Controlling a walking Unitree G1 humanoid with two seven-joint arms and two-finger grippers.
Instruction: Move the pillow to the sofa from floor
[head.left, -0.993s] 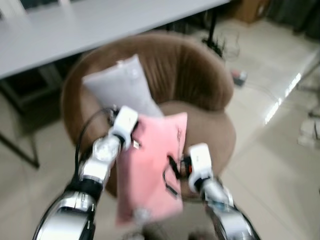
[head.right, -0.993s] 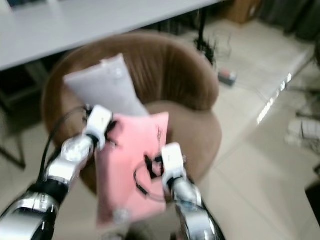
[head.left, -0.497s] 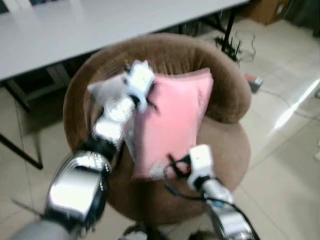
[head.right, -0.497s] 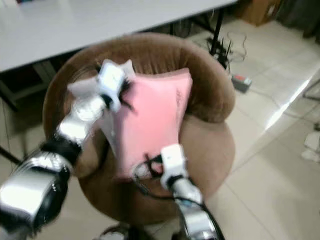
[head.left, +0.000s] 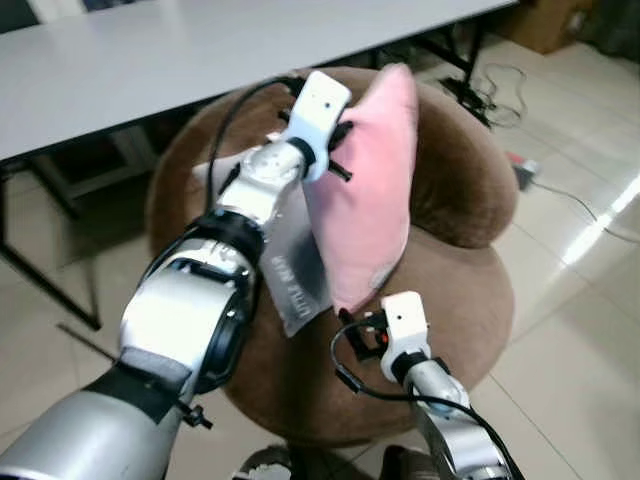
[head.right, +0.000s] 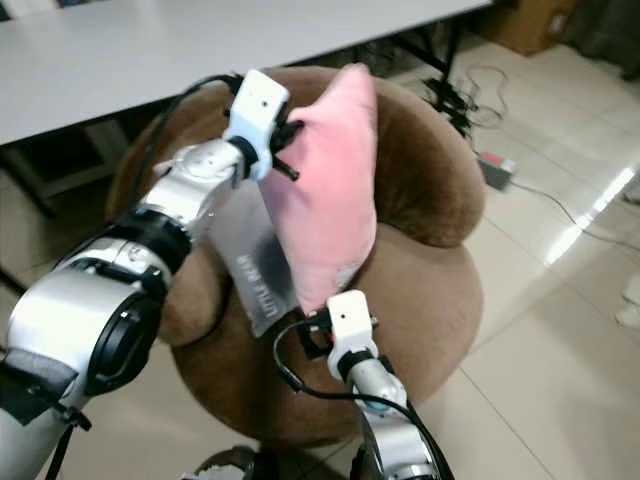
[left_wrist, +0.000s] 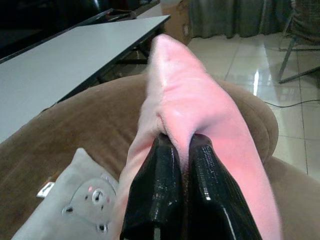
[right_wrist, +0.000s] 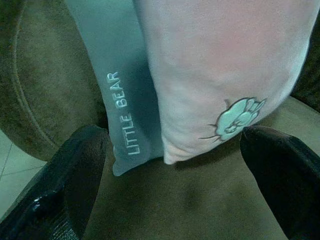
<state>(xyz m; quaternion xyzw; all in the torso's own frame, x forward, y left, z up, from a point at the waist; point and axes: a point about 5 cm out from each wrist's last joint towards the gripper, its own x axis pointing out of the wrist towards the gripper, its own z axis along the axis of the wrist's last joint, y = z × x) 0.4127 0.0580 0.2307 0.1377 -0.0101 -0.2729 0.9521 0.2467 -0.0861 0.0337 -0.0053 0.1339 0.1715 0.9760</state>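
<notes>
A pink pillow (head.left: 365, 190) hangs upright over the seat of a round brown sofa chair (head.left: 470, 270), its top near the backrest. My left gripper (left_wrist: 182, 165) is shut on the pillow's upper edge, pinching a fold of pink fabric. A grey pillow (head.left: 290, 280) printed "LITTLE BEAR" leans on the seat behind the pink one. My right gripper (right_wrist: 175, 185) stands open just below the pink pillow's lower corner, over the seat cushion, with nothing between its fingers (right_wrist: 75, 170).
A long white table (head.left: 150, 60) stands behind the sofa chair, with a dark leg (head.left: 50, 270) at the left. Cables and a power strip (head.left: 520, 165) lie on the glossy tile floor at the right. A cardboard box (head.left: 545, 20) sits at the far right.
My left gripper has lifted the pink pillow up and toward the backrest. My right gripper has let go of the pillow and now sits open below its lower corner.
</notes>
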